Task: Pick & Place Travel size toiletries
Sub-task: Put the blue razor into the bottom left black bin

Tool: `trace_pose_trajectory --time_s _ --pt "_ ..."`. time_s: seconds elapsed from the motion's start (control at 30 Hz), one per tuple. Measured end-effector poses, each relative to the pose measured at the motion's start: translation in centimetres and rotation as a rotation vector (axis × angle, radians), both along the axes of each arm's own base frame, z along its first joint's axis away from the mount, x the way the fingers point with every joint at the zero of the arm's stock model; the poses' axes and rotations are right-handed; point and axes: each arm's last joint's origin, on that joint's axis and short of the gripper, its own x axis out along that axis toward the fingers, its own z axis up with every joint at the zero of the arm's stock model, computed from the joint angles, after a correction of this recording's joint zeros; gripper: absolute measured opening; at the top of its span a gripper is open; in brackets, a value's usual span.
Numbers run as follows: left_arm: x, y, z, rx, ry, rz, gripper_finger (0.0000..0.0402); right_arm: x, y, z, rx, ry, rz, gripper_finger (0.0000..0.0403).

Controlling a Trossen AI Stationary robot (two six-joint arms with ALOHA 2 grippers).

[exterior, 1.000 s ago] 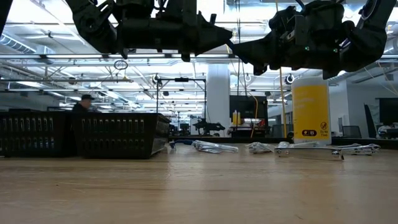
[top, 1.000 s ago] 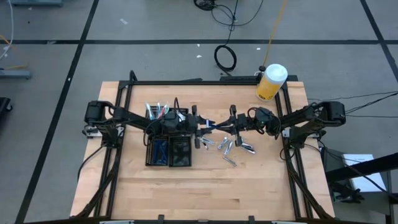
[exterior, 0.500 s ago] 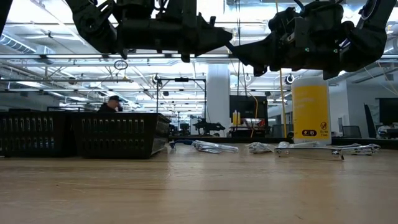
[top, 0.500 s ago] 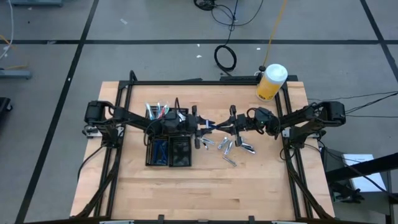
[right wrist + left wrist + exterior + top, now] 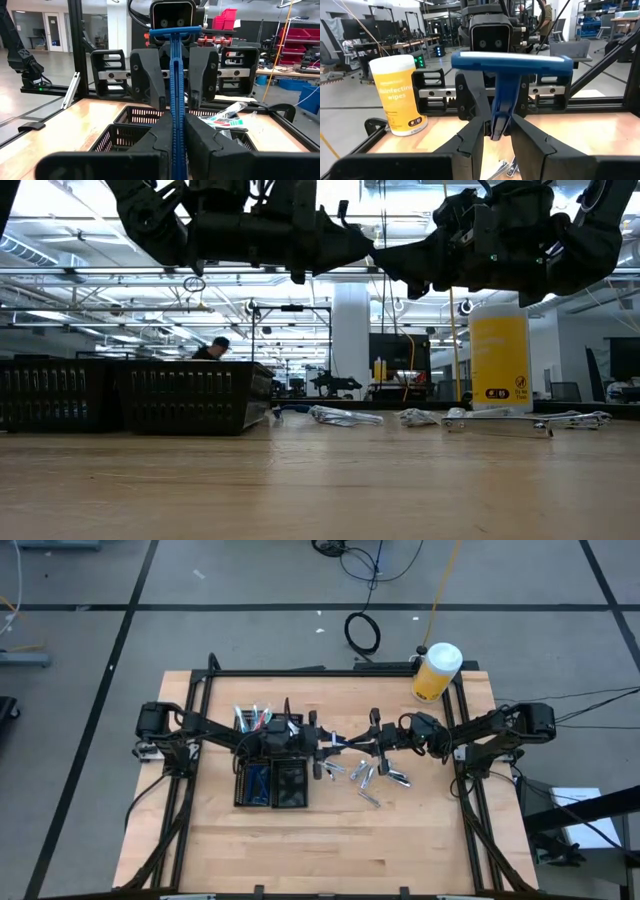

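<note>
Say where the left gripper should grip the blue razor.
On the blue razor's slim straight handle, closing from either side, not on the wide crossbar head. The right gripper holds the handle too; take its free stretch.

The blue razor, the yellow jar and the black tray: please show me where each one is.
blue razor (image 5: 511, 63): left wrist view, on its wide head.
yellow jar (image 5: 436, 677): high view, on its yellow body below the white lid.
black tray (image 5: 190, 395): low view, on its slotted side wall.
</note>
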Motion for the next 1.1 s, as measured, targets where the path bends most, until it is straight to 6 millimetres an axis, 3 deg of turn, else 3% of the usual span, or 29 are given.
trace_pose_trajectory --time_s 1.1 --pt "-0.02 0.00 0.46 0.003 -0.047 0.000 0.0092 0.00 0.00 0.00 0.001 0.000 0.000 0.0021"
